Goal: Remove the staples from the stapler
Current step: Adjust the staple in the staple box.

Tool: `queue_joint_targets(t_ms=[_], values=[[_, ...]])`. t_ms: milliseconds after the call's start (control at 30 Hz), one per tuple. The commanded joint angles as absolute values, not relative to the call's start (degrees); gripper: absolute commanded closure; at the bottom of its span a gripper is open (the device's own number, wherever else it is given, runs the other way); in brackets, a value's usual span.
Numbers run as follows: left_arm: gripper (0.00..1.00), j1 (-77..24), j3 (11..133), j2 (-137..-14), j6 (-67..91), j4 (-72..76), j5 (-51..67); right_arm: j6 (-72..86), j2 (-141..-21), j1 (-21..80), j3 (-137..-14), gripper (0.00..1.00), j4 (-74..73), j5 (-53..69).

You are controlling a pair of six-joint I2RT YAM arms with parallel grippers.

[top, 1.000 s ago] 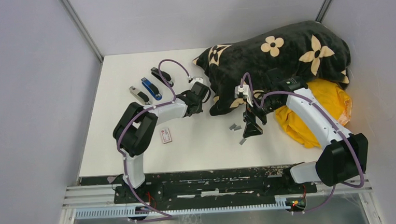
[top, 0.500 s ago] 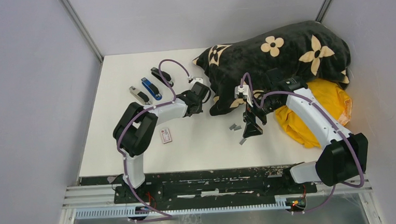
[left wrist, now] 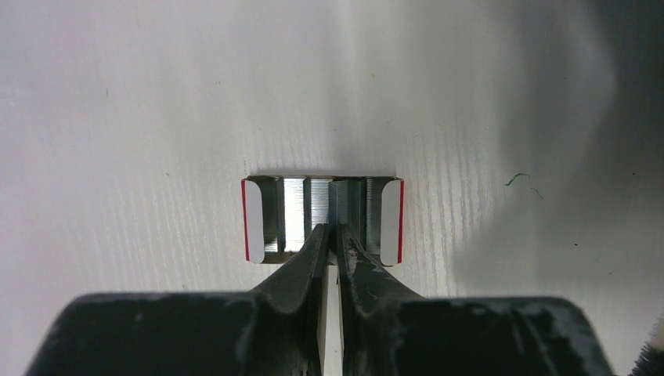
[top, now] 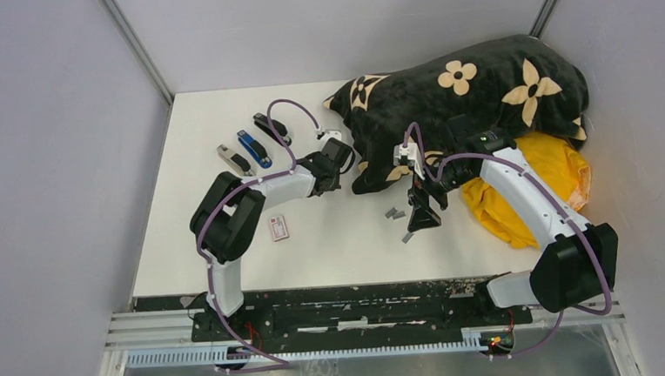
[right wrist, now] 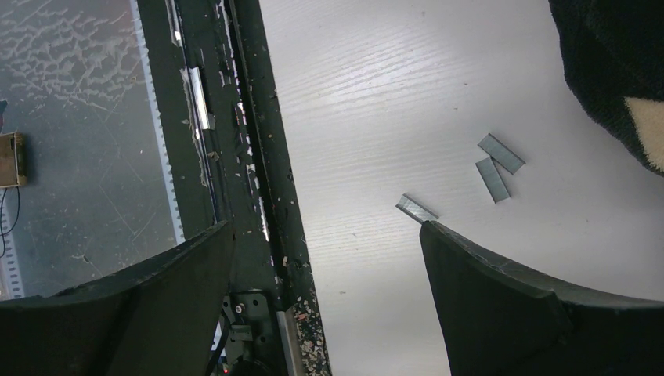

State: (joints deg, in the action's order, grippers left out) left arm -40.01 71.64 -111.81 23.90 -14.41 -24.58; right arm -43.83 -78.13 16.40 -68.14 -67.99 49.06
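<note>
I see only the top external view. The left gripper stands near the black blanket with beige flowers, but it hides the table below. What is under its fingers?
Observer: The left wrist view shows the left gripper at a small open tray with white-and-red side flaps, filled with shiny grey metal staple strips.
Operator: Does it hold one?
Observer: Its jaws stand almost together around a middle strip; whether they grip it, I cannot tell.
Operator: And the right gripper?
Observer: The right wrist view shows the right gripper wide open and empty above the white table.
</note>
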Motion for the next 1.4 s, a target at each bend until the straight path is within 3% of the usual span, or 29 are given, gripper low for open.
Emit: queue_joint_targets(t_ms=[0,1367], values=[[0.87,-40.43,73.79,-108.86,20.83,-13.84,-26.65,-44.82,-78.15,16.7,-70.46,0.05,-68.38,50.89],[0.92,-40.6,72.55,-107.27,21.7,-12.22,-27.2,-45.35,-78.4,16.96,-70.65,0.05,-69.08,51.06]])
